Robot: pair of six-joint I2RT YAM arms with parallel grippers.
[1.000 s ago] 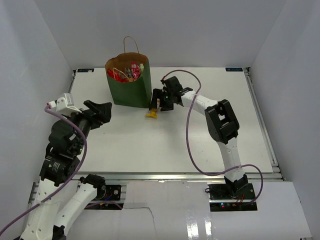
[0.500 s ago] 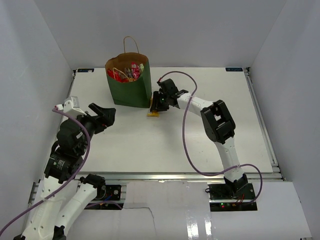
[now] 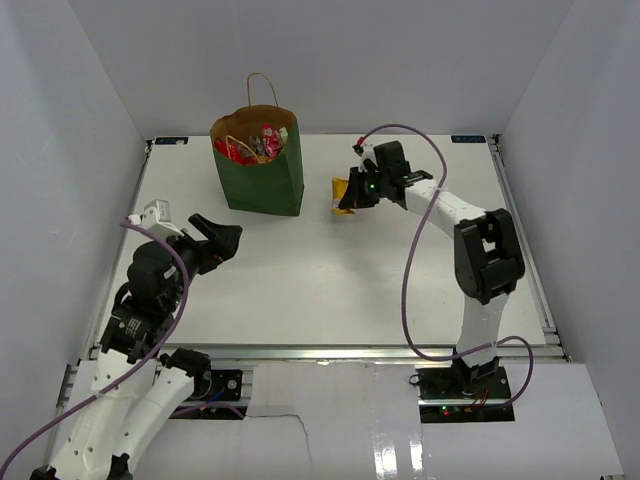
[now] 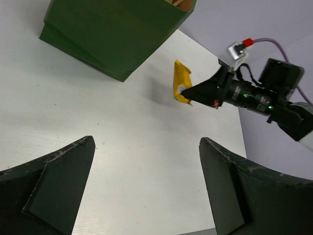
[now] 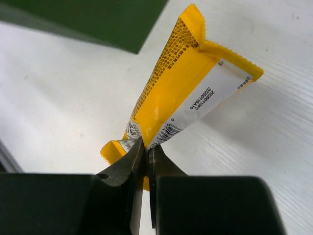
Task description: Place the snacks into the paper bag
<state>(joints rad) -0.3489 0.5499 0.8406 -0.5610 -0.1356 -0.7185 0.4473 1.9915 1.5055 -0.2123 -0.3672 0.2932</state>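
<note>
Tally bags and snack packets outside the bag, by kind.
Dark green upright paper bag: 1
Yellow crinkly wrapped snack packet, pinched in the right gripper jaws: 1
Total: 2
Red and pink packets show inside the bag; too jumbled to count.

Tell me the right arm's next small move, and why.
Probably carry the yellow packet leftward and higher, toward the open top of the paper bag. The right end effector is shut on the packet's end, the packet hangs right of the bag, not over its opening, and the bag already holds other snacks.
</note>
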